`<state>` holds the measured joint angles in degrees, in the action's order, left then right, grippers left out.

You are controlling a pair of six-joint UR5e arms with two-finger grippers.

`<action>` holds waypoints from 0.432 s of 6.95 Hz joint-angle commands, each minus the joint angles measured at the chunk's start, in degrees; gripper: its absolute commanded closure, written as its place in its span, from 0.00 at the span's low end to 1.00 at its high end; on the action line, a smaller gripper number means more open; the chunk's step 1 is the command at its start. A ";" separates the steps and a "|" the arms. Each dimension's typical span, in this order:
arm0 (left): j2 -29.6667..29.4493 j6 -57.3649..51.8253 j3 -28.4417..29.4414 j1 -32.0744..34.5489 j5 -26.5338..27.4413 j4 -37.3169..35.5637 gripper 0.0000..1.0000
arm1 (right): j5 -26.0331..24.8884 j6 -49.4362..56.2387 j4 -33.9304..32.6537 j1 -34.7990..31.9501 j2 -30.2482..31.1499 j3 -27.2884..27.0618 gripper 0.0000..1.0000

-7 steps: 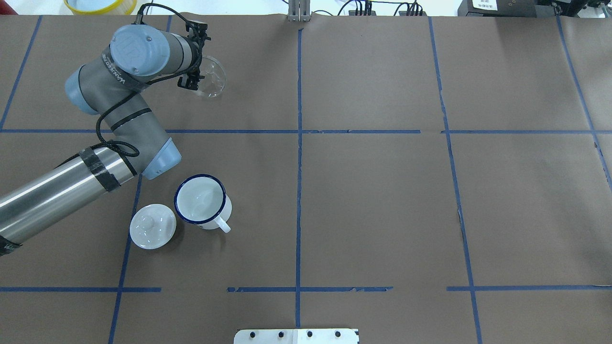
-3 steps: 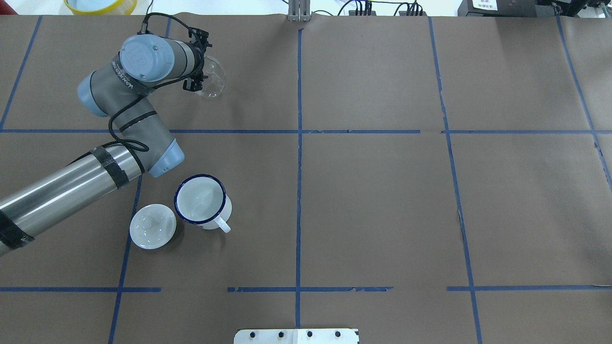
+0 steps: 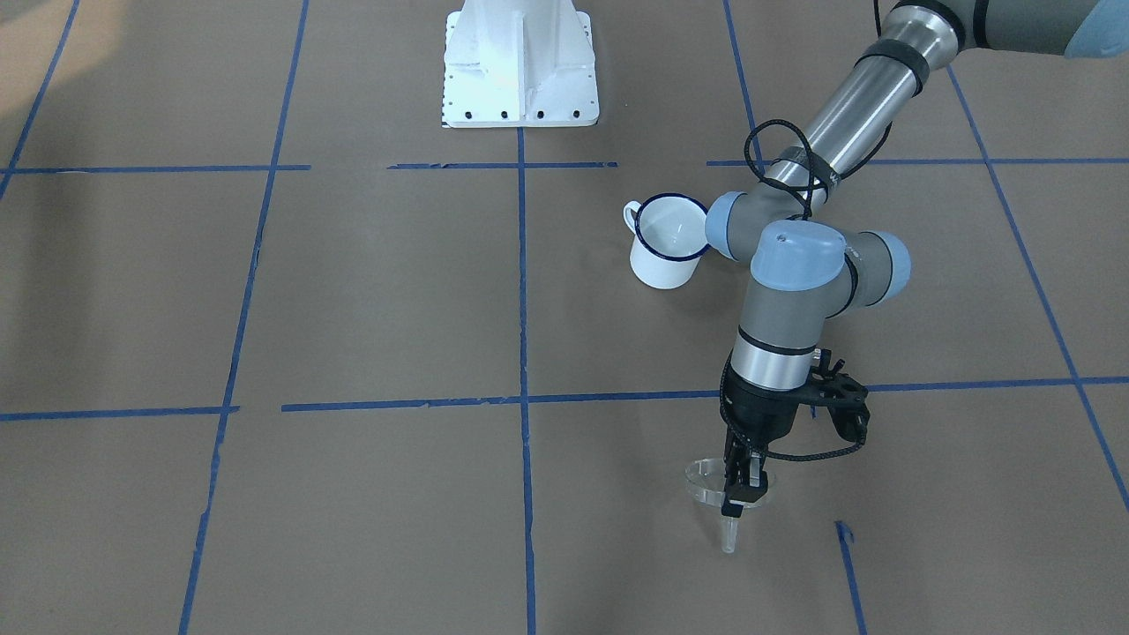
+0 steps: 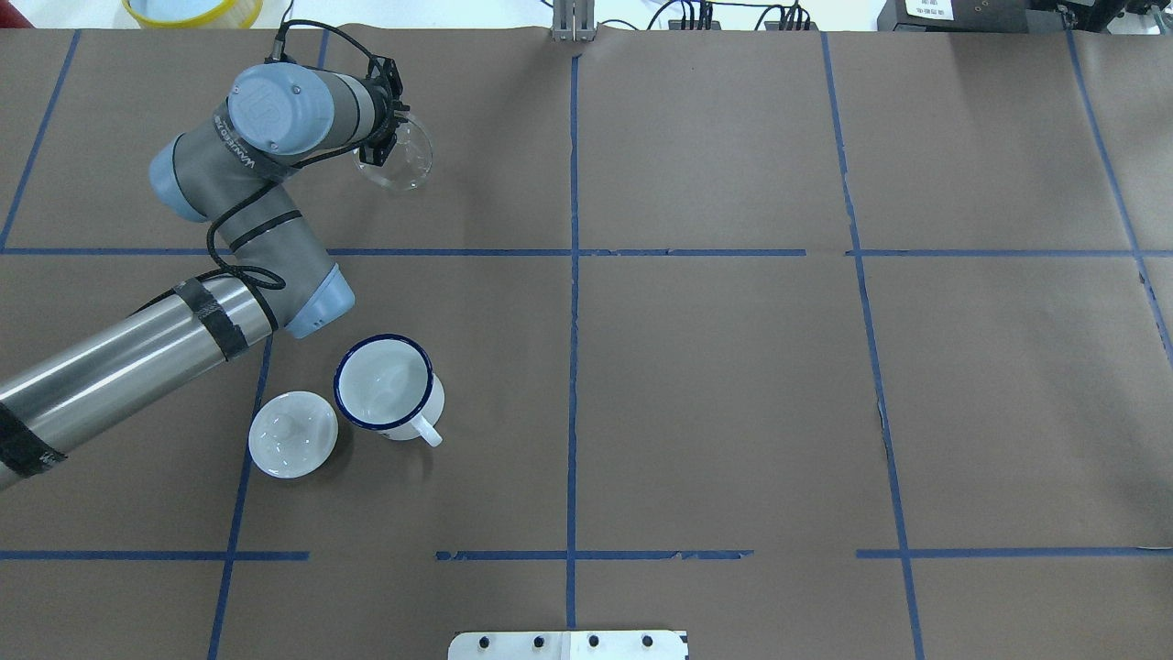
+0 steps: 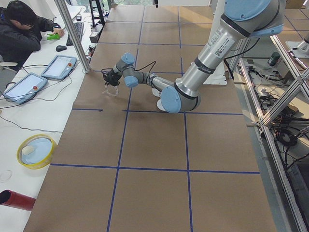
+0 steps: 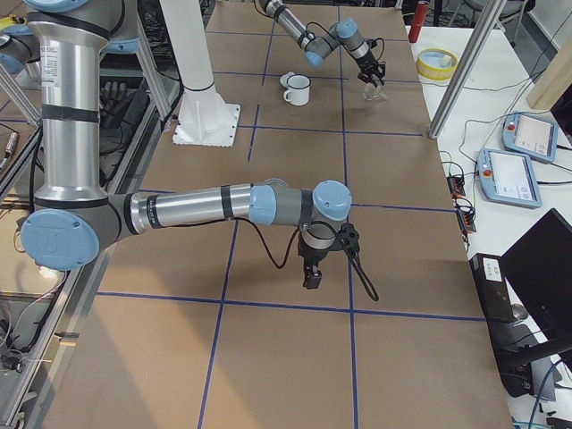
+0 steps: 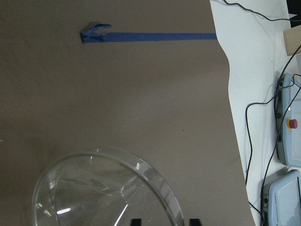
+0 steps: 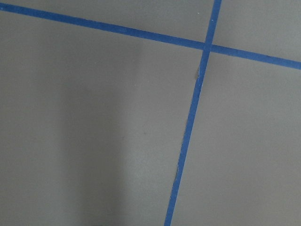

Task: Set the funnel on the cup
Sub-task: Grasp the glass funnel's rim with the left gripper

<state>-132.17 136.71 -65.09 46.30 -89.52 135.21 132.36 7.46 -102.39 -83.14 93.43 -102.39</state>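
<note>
The clear funnel [image 4: 403,158] hangs stem-down at the far left of the table, its thin stem [image 3: 728,534] close to the paper. My left gripper [image 4: 378,139] is closing on its rim; it shows in the front view [image 3: 739,496] too. In the left wrist view the funnel's wide cone [image 7: 101,188] fills the bottom of the frame. The white mug [image 4: 386,382] with a dark blue rim stands upright nearer the robot, handle towards the base, apart from the funnel. My right gripper [image 6: 313,279] shows only in the right side view, empty, but I cannot tell whether it is open or closed.
A white domed lid [image 4: 293,434] lies just left of the mug. The left arm's elbow [image 4: 312,298] hangs close over the mug's far side. A yellow bowl [image 4: 188,9] sits past the table's far edge. The robot's base plate [image 3: 520,66] is at the near edge.
The left gripper, open before, has come down a little and is now closing on the funnel. The mug and lid have not moved.
</note>
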 commanded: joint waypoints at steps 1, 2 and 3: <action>0.07 -0.31 -5.45 1.85 -0.13 -0.12 1.00 | 0.00 0.01 0.00 0.00 0.00 0.00 0.00; 0.07 -0.92 -9.66 2.99 -0.57 -0.90 1.00 | 0.00 0.01 0.00 0.00 0.00 0.00 0.00; -0.02 -4.14 -13.88 3.26 -3.36 -6.13 1.00 | 0.00 0.01 0.00 0.00 0.00 0.00 0.00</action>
<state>-132.12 135.17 -74.16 48.88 -90.65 133.23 132.36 7.47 -102.39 -83.14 93.43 -102.39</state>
